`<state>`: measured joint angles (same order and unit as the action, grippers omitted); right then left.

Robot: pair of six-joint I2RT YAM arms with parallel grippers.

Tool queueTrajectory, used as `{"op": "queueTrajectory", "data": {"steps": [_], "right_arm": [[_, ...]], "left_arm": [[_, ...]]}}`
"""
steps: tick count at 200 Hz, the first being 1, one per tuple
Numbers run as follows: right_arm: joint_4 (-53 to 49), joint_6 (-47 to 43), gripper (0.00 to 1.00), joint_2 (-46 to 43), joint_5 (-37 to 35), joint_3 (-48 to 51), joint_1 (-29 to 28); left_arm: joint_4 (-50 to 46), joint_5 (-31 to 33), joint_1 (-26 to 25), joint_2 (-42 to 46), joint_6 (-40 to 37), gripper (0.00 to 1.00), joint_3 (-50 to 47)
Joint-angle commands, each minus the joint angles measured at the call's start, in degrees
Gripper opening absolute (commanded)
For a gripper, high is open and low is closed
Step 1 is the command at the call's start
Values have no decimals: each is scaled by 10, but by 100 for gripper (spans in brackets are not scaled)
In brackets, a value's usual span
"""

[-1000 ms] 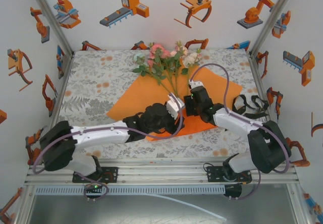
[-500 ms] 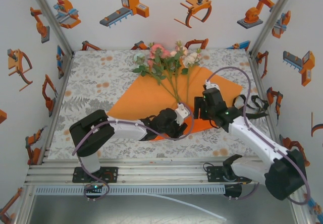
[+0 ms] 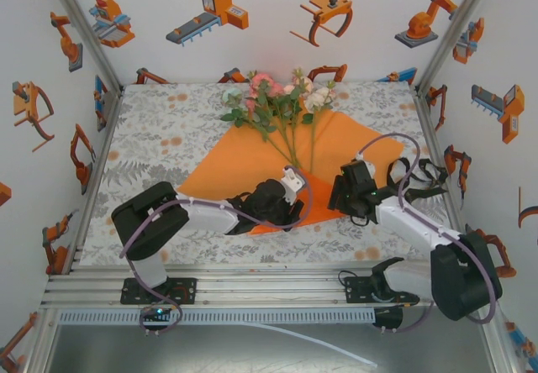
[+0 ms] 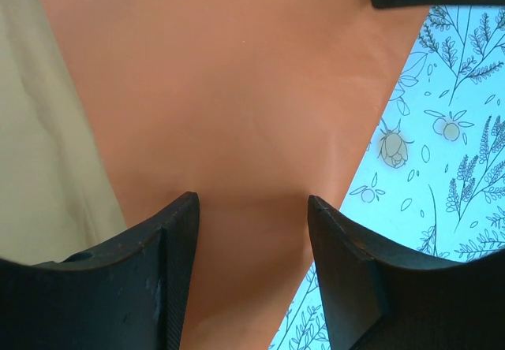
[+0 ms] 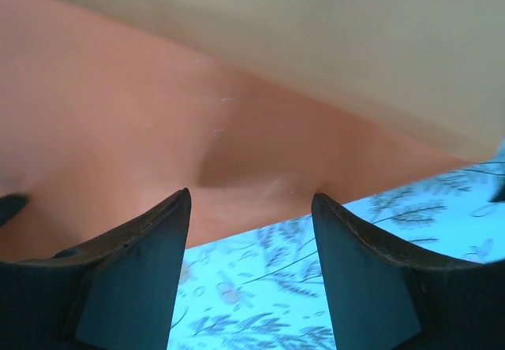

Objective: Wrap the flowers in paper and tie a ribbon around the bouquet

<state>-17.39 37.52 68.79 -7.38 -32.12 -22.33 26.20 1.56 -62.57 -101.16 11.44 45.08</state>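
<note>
left gripper (image 4: 252, 199) released | right gripper (image 5: 251, 195) released | both at paper's (image 3: 235, 163) near edge | flowers (image 3: 273, 100) beyond

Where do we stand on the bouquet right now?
Done: the flowers lie on the orange paper, blooms at its far edge. In hand: the left gripper and right gripper, both open, are at the paper's near edge, gripping nothing. To do: the paper is flat, not wrapped, and the ribbon lies untouched at the right.
</note>
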Motion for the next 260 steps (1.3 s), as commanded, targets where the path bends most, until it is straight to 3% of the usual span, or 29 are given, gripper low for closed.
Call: {"op": "queueTrajectory", "data": {"steps": [1, 17, 61, 120, 143, 162, 190, 213, 237, 260], "right_arm": [[30, -10, 59, 9, -41, 22, 40], [34, -9, 58, 16, -11, 33, 60], [23, 29, 55, -17, 79, 57, 44], [-46, 6, 56, -93, 77, -20, 25], [-57, -27, 56, -83, 31, -64, -29], [-40, -39, 56, -45, 16, -97, -79], [2, -59, 56, 50, -4, -155, -154], [34, -78, 57, 133, -15, -203, -178], [45, -119, 59, 193, -34, -242, -179], [45, -145, 59, 228, -39, -270, -179]], "left_arm": [[1, 13, 6, 15, 24, 55, -21], [0, 12, 11, 20, 31, 55, -31], [-3, 28, 47, 63, 50, 55, -93], [-15, -6, 64, 132, 68, 59, -96], [-59, -4, 79, 183, 106, 70, -74], [-121, 19, 108, 226, 172, 71, -55], [-268, 63, 200, 285, 290, 70, -24], [-395, 119, 327, 327, 364, 67, -18], [-423, 133, 473, 346, 375, 66, -44], [-423, 152, 560, 320, 351, 66, -53]]}}
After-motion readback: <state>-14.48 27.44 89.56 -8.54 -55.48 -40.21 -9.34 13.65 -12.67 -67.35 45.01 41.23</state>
